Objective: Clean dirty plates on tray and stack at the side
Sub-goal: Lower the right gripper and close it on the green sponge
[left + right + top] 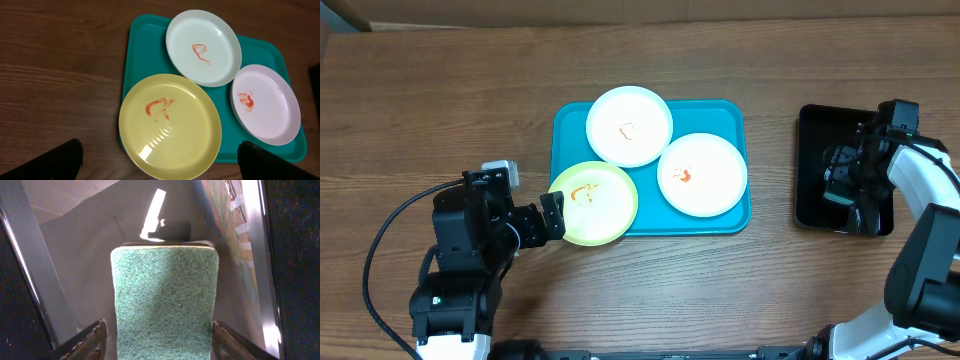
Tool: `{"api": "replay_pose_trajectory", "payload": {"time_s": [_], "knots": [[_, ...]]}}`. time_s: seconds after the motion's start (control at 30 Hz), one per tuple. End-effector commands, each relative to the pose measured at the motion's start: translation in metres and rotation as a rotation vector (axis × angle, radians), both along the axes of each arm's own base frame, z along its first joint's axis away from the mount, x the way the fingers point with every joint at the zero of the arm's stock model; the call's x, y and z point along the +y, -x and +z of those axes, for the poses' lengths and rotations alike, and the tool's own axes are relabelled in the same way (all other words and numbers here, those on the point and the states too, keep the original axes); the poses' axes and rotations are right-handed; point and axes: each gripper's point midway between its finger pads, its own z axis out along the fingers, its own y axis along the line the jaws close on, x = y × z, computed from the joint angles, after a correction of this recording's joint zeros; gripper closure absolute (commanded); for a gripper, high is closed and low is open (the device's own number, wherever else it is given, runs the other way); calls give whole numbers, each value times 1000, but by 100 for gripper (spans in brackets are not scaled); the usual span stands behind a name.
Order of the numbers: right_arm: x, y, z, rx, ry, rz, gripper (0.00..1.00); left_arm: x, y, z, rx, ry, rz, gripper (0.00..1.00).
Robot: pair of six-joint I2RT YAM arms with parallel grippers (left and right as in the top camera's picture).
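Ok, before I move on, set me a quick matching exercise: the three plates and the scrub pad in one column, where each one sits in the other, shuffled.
Things
1. yellow-green plate
2. far white plate
3. right white plate
4. green scrub pad

Places
A. in the black tray, between the right claw's fingers
B. on the turquoise tray's right end
C. overhanging the turquoise tray's near left corner, by the left claw
D. overlapping the turquoise tray's far rim

Pairs: 1-C, 2-D, 3-B, 4-A
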Motion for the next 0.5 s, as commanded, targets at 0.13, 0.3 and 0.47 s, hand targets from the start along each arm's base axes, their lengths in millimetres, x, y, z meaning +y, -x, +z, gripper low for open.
{"api": "replay_pose_trajectory", "payload": {"time_s": [0.13, 0.3, 0.47], "knots": [[3, 2, -3, 5, -5, 12, 42, -2, -2, 11, -23, 11, -5, 0], [1, 4, -3, 12, 10, 8, 43, -2, -2, 11, -23, 11, -5, 0], [-1, 5, -3, 16, 19, 5, 43, -2, -2, 11, -23, 11, -5, 0]]}}
